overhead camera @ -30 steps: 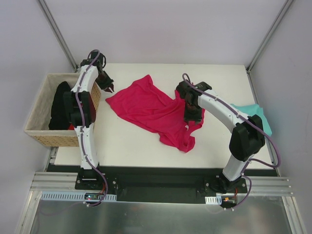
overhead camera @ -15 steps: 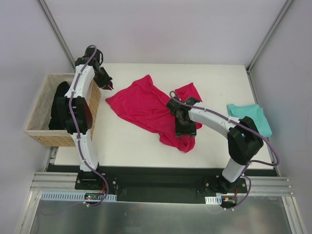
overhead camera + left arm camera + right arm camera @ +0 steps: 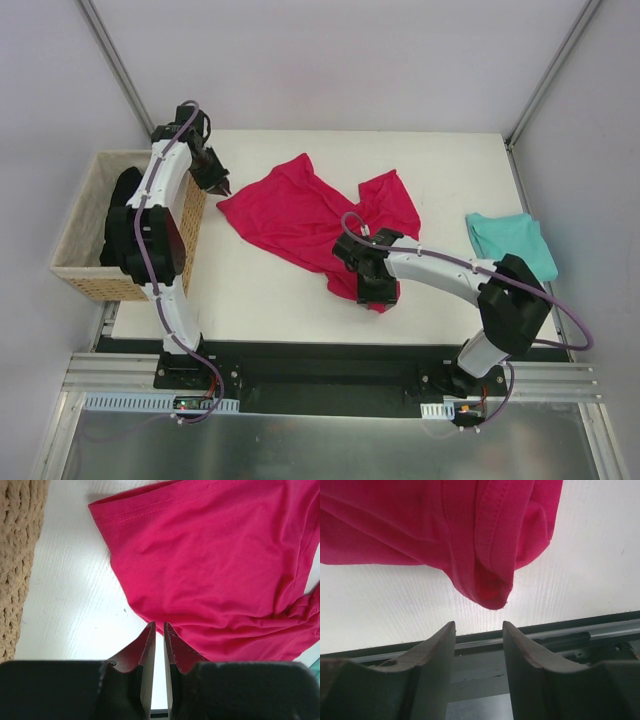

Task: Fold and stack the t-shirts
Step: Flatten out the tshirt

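Note:
The crimson-pink t-shirt (image 3: 300,220) lies crumpled and unfolded across the middle of the table. The teal t-shirt (image 3: 515,245) sits bunched at the right edge. My left gripper (image 3: 222,186) hovers at the pink shirt's left corner. Its jaws are closed to a thin slit with nothing in it (image 3: 159,626), and the pink cloth (image 3: 210,565) lies just ahead. My right gripper (image 3: 378,296) is low over the shirt's near edge. It stands open and empty (image 3: 478,625), and a rolled fold of the pink shirt (image 3: 492,575) lies just beyond its fingertips.
A woven wicker basket (image 3: 100,285) stands off the table's left side with dark clothing (image 3: 125,220) inside; its wall (image 3: 15,555) shows close to the left gripper. The table's near edge and black rail (image 3: 570,630) lie right under the right gripper.
My right gripper has moved from the shirt's right side down towards the near edge, uncovering the shirt's right flap. My left gripper has hardly shifted.

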Motion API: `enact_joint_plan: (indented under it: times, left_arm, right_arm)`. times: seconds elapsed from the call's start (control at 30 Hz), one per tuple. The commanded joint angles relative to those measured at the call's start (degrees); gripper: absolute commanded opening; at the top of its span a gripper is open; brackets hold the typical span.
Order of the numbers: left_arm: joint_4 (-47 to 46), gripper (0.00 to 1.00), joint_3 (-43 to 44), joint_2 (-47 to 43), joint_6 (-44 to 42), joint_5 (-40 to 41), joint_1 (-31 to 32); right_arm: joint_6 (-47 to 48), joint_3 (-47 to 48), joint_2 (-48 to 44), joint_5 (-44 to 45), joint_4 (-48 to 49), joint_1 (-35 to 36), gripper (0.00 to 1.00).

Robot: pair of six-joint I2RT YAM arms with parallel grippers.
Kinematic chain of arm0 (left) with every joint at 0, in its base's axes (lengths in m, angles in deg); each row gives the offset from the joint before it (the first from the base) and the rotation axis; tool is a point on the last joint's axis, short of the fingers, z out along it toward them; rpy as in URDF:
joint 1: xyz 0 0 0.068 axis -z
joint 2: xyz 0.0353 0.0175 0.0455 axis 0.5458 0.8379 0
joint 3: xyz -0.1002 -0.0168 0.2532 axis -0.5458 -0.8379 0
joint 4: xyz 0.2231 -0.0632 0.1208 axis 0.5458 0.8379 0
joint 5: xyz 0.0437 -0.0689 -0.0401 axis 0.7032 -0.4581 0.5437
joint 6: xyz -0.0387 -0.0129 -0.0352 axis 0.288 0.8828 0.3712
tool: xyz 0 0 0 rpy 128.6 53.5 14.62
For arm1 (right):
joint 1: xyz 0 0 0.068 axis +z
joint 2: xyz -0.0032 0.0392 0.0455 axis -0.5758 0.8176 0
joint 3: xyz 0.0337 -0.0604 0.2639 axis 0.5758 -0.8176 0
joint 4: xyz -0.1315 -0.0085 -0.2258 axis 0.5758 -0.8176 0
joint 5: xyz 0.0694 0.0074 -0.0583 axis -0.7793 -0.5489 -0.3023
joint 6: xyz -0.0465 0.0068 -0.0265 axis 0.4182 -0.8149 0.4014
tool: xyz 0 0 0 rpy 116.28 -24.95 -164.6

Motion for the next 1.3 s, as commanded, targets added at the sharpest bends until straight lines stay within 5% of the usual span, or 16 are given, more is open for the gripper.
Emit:
enact_joint_plan:
  times: [0.0,1.07,1.2,1.27]
  left_arm:
    - [1.8,0.11,-0.8,-5.1,-2.6,1.7,0.5]
    - [6.8,0.11,5.1,1.2,-4.3,1.2,5.8]
    - [7.4,0.11,5.8,1.5,-4.3,1.5,6.5]
    - [7.7,0.11,6.0,1.6,-4.4,1.6,6.6]
  right_arm:
    - [-4.0,0.6,0.2,2.2,0.6,0.6,0.43]
    - [-7.4,-2.4,1.8,4.3,0.8,-2.5,0.45]
    - [-7.6,-3.9,2.5,3.5,2.5,-2.7,0.38]
    - [-7.6,-3.9,2.9,3.5,2.5,-2.7,0.2]
